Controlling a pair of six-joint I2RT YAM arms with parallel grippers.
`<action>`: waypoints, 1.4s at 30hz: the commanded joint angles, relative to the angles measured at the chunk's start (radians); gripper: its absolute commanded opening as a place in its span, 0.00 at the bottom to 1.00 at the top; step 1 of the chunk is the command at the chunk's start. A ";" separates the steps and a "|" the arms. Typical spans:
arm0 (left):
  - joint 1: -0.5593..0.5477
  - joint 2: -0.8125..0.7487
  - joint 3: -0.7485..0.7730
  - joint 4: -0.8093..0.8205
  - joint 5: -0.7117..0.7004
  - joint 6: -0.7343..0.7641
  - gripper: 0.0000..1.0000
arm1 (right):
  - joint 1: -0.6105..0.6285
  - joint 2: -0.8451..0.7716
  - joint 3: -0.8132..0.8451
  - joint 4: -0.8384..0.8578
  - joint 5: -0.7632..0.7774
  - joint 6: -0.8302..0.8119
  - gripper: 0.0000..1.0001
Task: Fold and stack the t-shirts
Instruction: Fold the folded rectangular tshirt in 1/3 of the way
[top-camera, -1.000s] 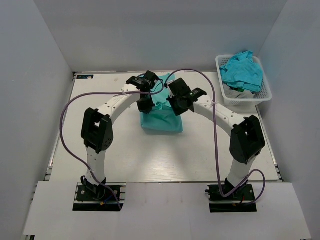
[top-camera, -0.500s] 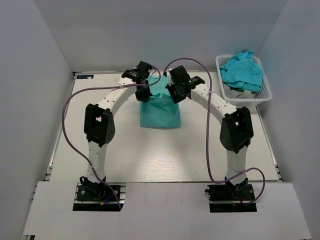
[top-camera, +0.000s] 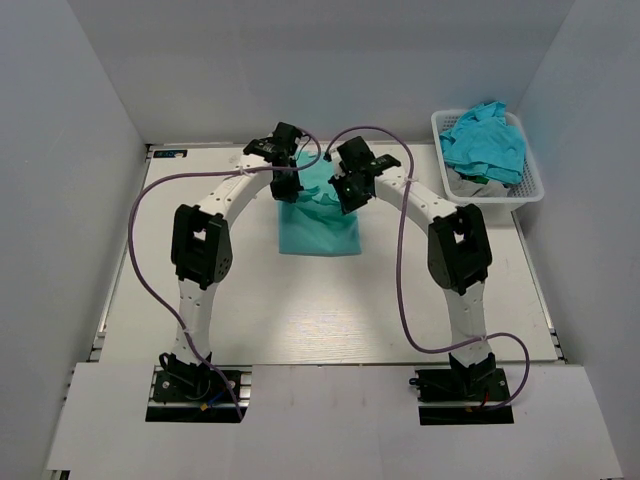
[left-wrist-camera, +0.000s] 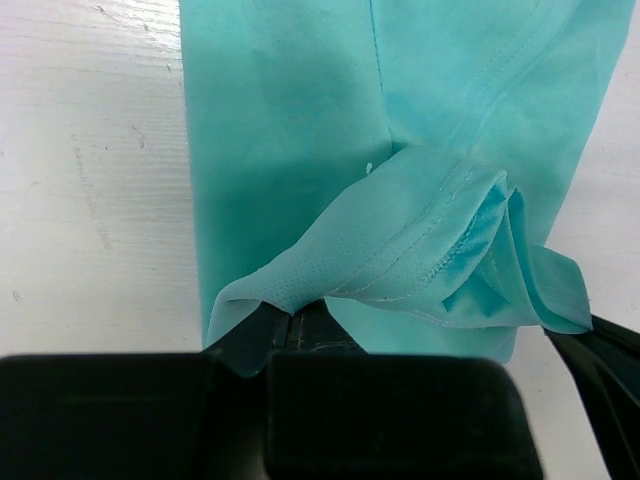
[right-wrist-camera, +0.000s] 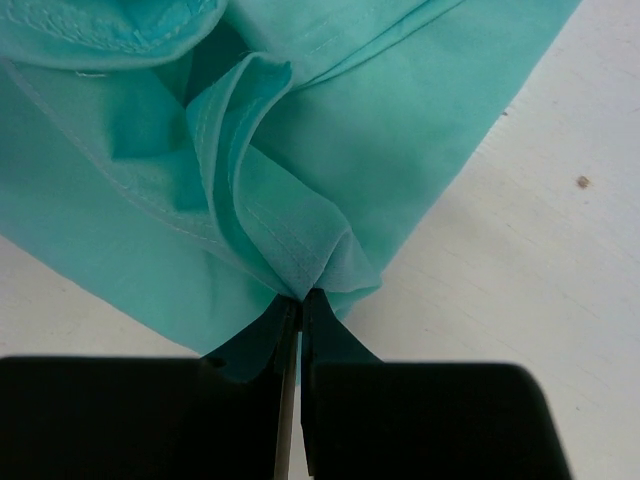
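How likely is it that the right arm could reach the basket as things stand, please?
Probably not yet: the right gripper is shut on the tee. Nothing stands between it and the basket, so once it lets go it likely could.

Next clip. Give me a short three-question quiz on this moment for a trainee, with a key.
1. True or false: the right tool hangs open, clear of the teal t-shirt on the table.
2. Where does the white basket stand? A) far right corner B) near left corner C) centre
3. Fill in: the turquoise clothes in the basket lie ____ (folded/crumpled).
Key: 1 false, it is shut on a bunched fold of the shirt. 2 A. 3 crumpled.
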 joint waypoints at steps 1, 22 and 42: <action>0.013 0.003 0.010 0.010 -0.021 0.000 0.00 | -0.008 0.022 0.055 0.012 -0.050 -0.010 0.00; 0.110 0.066 0.107 0.028 0.042 -0.026 1.00 | -0.059 0.085 0.216 0.077 0.030 0.116 0.90; 0.159 -0.408 -0.329 -0.118 -0.177 -0.076 1.00 | 0.013 0.217 0.169 0.387 -0.702 0.242 0.90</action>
